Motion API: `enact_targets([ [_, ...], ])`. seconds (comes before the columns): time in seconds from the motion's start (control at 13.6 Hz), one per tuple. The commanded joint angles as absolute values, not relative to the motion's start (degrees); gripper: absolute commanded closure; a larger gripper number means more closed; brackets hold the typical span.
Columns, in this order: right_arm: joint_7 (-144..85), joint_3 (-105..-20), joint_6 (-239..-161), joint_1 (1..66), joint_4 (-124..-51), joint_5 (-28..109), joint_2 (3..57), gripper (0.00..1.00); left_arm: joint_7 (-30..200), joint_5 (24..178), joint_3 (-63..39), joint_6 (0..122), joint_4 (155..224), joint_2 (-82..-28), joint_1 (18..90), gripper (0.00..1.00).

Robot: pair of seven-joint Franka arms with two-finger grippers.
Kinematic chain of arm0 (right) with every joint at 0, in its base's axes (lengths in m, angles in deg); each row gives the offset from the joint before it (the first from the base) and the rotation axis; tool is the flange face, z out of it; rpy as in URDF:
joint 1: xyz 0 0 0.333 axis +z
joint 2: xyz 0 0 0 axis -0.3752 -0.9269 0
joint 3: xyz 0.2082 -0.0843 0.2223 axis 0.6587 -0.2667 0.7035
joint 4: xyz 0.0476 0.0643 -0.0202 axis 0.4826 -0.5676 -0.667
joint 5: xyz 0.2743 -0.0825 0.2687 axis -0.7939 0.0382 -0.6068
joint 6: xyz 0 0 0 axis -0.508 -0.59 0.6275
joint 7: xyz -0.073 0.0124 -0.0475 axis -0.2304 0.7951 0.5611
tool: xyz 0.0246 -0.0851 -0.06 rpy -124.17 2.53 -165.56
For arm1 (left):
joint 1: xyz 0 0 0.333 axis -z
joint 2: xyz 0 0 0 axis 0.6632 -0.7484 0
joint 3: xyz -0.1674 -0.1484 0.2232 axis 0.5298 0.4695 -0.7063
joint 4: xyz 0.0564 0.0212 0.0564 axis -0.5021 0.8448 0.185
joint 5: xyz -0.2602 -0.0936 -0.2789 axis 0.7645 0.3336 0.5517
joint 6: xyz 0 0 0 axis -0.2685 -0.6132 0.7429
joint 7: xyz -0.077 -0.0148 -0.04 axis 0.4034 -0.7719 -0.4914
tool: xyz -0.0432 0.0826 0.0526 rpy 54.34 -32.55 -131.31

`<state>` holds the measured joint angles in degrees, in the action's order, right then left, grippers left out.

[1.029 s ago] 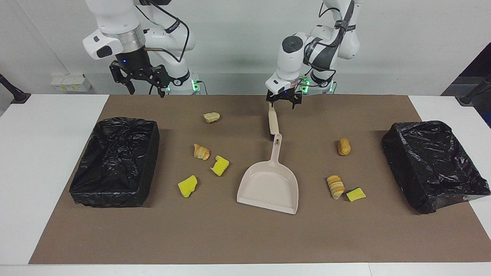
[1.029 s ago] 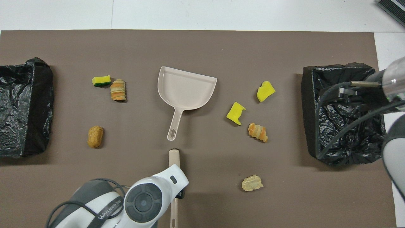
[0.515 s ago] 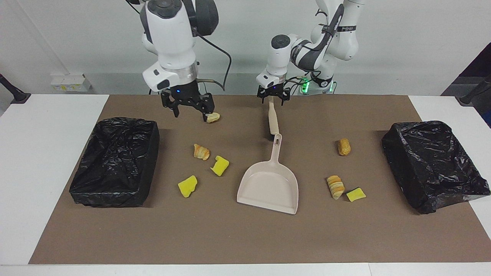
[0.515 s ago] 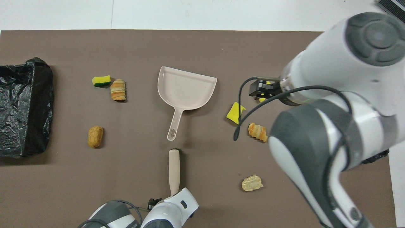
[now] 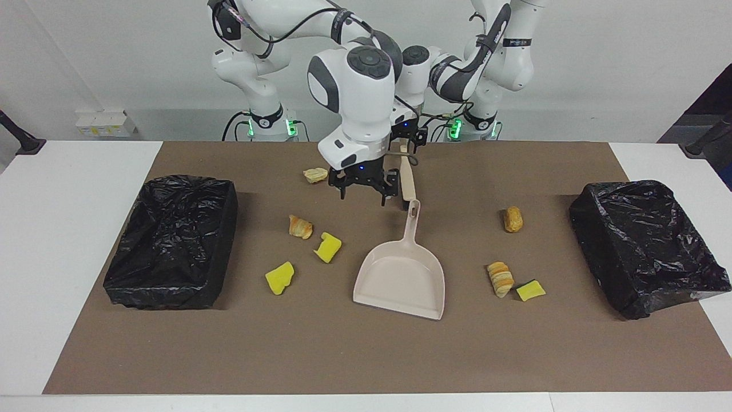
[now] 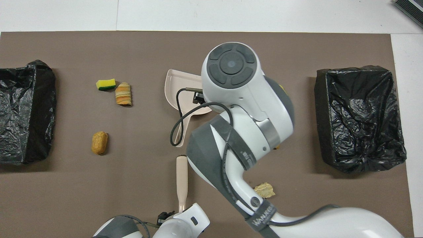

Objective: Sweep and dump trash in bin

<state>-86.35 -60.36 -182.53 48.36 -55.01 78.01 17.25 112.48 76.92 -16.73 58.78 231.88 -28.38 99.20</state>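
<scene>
Beige plastic dustpan (image 5: 400,280) points its handle toward the robots. Right gripper (image 5: 364,189) hangs beside that handle, wide apart and empty. Left gripper (image 5: 414,139) is at the beige brush (image 5: 408,182); grip cannot be told.

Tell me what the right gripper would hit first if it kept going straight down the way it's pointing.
Probably the dustpan. The right gripper points down near where the dustpan's handle meets the pan; depth is uncertain, so it might clip either.

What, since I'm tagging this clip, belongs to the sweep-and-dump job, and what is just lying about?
Job:
- trash chunks
- dustpan
- brush
- black-lined bins, one at each end of the mat

Lying about:
- white box by the wall
- dark item at the table's corner
</scene>
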Motion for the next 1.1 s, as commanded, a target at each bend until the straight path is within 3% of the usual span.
enact_targets([
  [0.0,-91.4,-61.6,-183.6,52.8,-48.0,81.5,9.1,0.00,113.6,76.8,-17.7,61.3,234.9,-25.8,100.8,0.36],
  [0.29,-93.4,-62.9,-188.5,55.5,-47.7,81.6,5.1,0.00,114.3,76.7,-16.6,61.6,235.0,-25.6,100.8,0.44],
  [0.37,-93.4,-63.0,-188.9,55.6,-47.7,81.7,4.6,0.00,114.3,76.7,-16.6,61.8,235.0,-25.6,100.8,0.62],
  [0.44,-93.4,-63.0,-190.3,56.7,-47.7,81.8,3.1,0.00,114.7,76.7,-16.6,61.8,235.1,-25.5,100.7,0.87],
  [0.51,-93.4,-63.4,-191.4,57.5,-47.7,82.0,2.1,0.00,115.9,76.7,-16.6,61.8,235.2,-25.5,100.7,1.00],
  [0.96,-94.5,-62.7,-191.4,58.6,-49.8,81.5,2.9,0.00,115.5,76.6,-16.6,58.2,235.3,-23.4,98.4,1.00],
  [1.03,-94.6,-62.7,-191.8,58.6,-50.4,81.2,3.0,0.04,115.0,76.6,-16.6,56.9,235.7,-22.6,98.1,1.00],
])
